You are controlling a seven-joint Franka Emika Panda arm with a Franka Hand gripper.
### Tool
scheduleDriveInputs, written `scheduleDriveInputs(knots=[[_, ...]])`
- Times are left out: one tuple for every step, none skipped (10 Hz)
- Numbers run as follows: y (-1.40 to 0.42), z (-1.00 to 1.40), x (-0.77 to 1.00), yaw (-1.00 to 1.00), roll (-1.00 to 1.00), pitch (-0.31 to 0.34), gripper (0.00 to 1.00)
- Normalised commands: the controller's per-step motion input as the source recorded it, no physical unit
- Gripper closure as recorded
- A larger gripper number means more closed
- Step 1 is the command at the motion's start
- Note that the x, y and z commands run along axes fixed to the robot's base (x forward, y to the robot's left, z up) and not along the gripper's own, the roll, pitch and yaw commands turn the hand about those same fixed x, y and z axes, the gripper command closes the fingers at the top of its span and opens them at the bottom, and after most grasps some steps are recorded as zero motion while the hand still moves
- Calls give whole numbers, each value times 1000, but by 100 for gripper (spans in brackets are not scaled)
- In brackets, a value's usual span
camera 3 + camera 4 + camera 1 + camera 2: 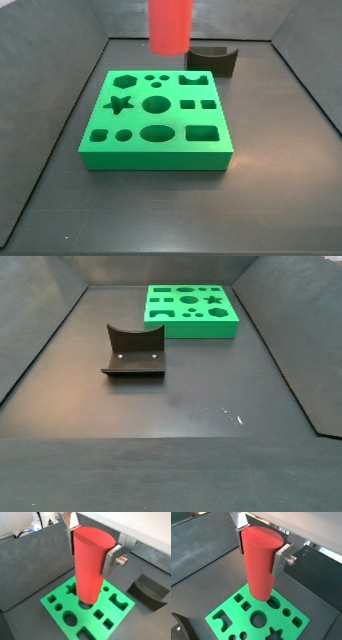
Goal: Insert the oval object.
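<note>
No readable text, labels or numbers anywhere (green block [158, 125] plain too).

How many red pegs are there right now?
1: the red peg stands upright, clamped in the gripper, held over the green block. No others show.

gripper [93, 543] fingers [112, 558] hold oval object [89, 567] above block [67, 609] | fixture [214, 61] behind block

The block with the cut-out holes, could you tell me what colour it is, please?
Bright green block, clearest in a side view; the gripper holds the red oval object above it.
</note>
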Motion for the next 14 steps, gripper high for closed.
scheduleDriveInputs(knots=[[-851,-954,-317,-226,69,-140,100],[-854,-911,-269,-251,56,-171,100],[-409,-671,-317,-409,0,-310,100],[-186,-600,0,-140,37,-223,100],[-100,-771,60,-220,126,-164,100],[0,-691,171,-377,211,-3,100],[77,-571,71,-277,130,0,100],[149,-471,0,-91,129,-11,100],[51,-443,0,-14,113,-71,100],[91,-397,0,-14,0,-64,100],[60,-317,46,0,-3,-17,100],[20,-297,180,0,-46,0,100],[0,-269,146,-31,-97,-34,100],[-3,-200,117,-40,-131,-77,100]])
